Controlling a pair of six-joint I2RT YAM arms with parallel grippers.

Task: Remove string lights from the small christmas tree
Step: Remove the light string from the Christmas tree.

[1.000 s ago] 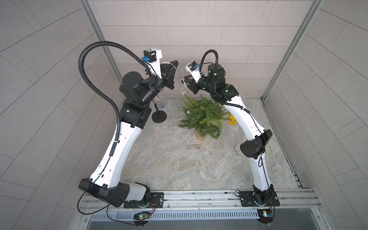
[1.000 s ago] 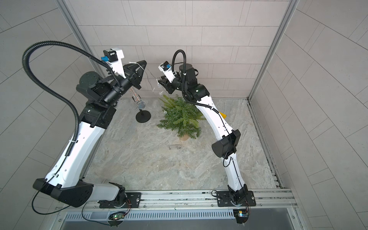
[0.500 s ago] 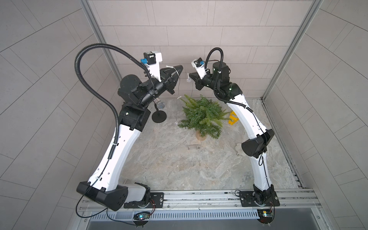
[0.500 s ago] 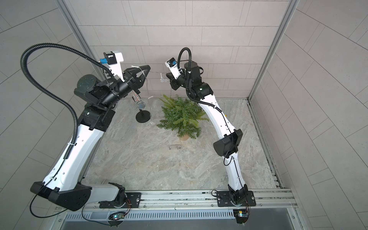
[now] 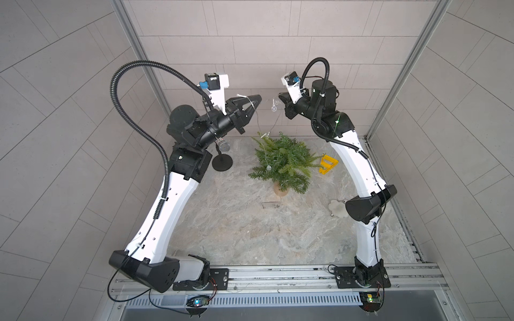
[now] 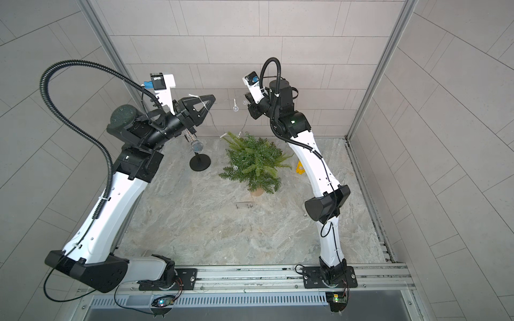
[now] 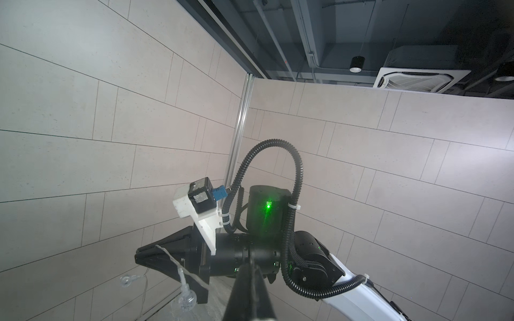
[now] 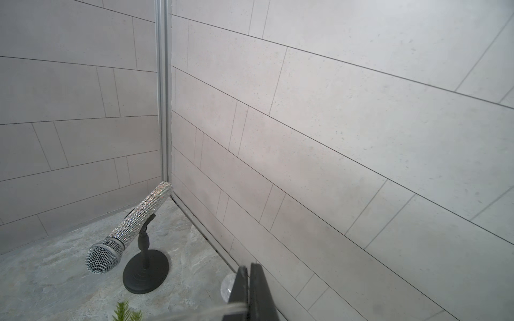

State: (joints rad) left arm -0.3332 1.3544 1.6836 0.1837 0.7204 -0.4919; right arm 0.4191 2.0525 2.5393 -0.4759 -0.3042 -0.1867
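Your left gripper (image 5: pixel 259 97) is raised high above the counter (image 5: pixel 250 230), near the back wall. Its jaws are together on the string lights (image 5: pixel 274 107): a white strand lies along them and a thin wire drops from near their tip. Your right gripper (image 5: pixel 281 96) faces it at about the same height, a little apart, and its jaws are also closed. In the right wrist view the strand runs into those closed jaws, and a clear bulb (image 8: pixel 227 289) sits just beside them.

Between the two grippers another bulb hangs in the air, and from there the wire slopes down to the top of the small christmas tree (image 5: pixel 283 161). The tree stands upright on its tan base toward the back of the counter. Part of the lights lies in its branches, with one bulb showing on the side toward your left arm. The clear box (image 5: pixel 270 205) lies flat on the counter just in front of the base, not touching it.

A glittery microphone (image 5: pixel 224 146) on a black stand sits under your left arm. A yellow object (image 5: pixel 328 165) lies beside the tree on your right arm's side. A fluffy white toy (image 5: pixel 337 208) is partly hidden by that arm's elbow.
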